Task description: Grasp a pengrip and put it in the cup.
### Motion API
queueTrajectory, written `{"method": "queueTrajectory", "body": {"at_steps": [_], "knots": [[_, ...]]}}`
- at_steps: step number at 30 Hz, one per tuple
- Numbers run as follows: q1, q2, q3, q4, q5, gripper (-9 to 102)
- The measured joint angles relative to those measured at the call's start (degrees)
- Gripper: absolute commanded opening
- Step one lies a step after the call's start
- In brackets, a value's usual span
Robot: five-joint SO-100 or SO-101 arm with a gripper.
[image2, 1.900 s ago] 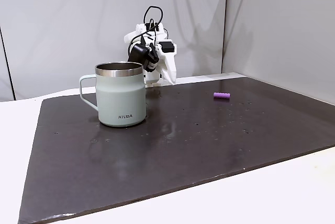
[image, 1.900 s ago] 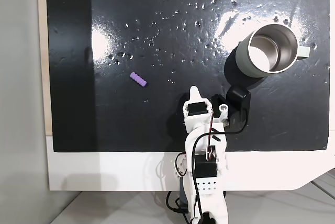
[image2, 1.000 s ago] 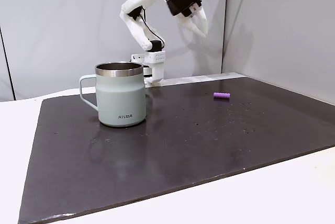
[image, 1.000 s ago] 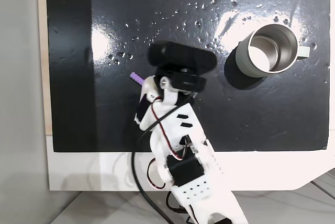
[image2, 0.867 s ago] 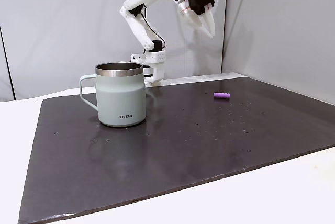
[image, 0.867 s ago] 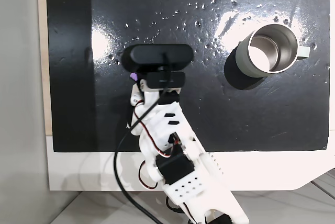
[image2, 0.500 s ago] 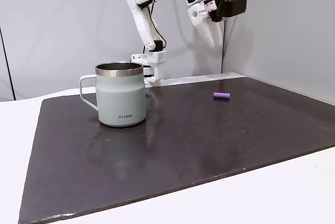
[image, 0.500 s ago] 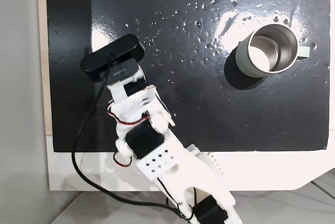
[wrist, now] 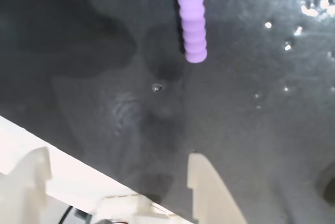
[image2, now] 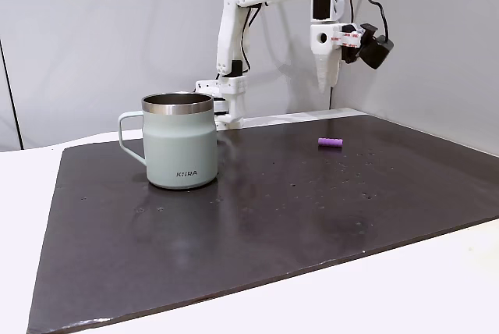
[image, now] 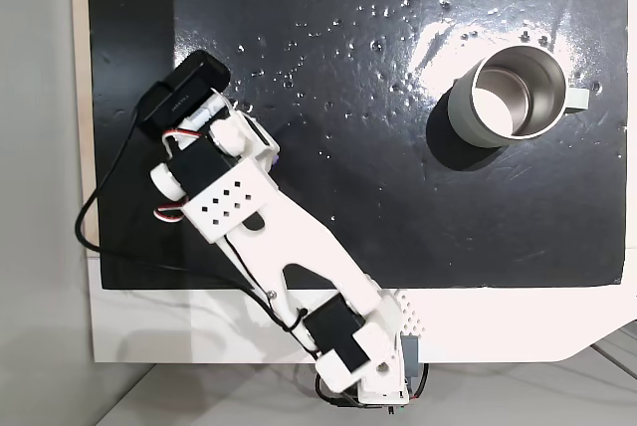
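The pengrip point(wrist: 192, 26) lay flat on the dark mat point(image2: 312, 201), a short ribbed light-purple tube, free of any contact. In the side-on fixed view the pengrip point(image2: 330, 142) sat toward the right rear part of the mat, well apart from the cup point(image2: 180, 140). In the top-down fixed view only a sliver of purple point(image: 274, 158) showed at the edge of the arm's wrist.

The gripper point(wrist: 120, 177) hung above the mat with the pengrip ahead of its fingertips, not between them. In the wrist view the two pale fingers point(wrist: 209, 187) stood clearly apart, dark mat visible in the gap; jaws wide, holding nothing. In the side-on fixed view the gripper point(image2: 326, 78) pointed straight down, high over the pengrip and not touching the mat. A black camera point(image2: 376, 49) rode on the wrist beside it.

The cup stood upright on the left part of the mat in the side-on view, handle to its left, steel rim shining. In the top-down view the cup point(image: 508, 95) sat at upper right, interior bare steel. The white arm point(image: 289, 257) reached diagonally from its base point(image: 363, 351) at the lower edge toward the mat's left side. The mat rested on a white table point(image2: 390, 287).
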Motion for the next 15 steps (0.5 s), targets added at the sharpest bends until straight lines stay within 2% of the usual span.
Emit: {"method": "queueTrajectory", "body": {"at_steps": [7,15], "knots": [[2.3,-7.6,-1.2,-0.4,-6.2,33],[3.3,-13.3,-1.2,-7.3,-8.1,35]]}}
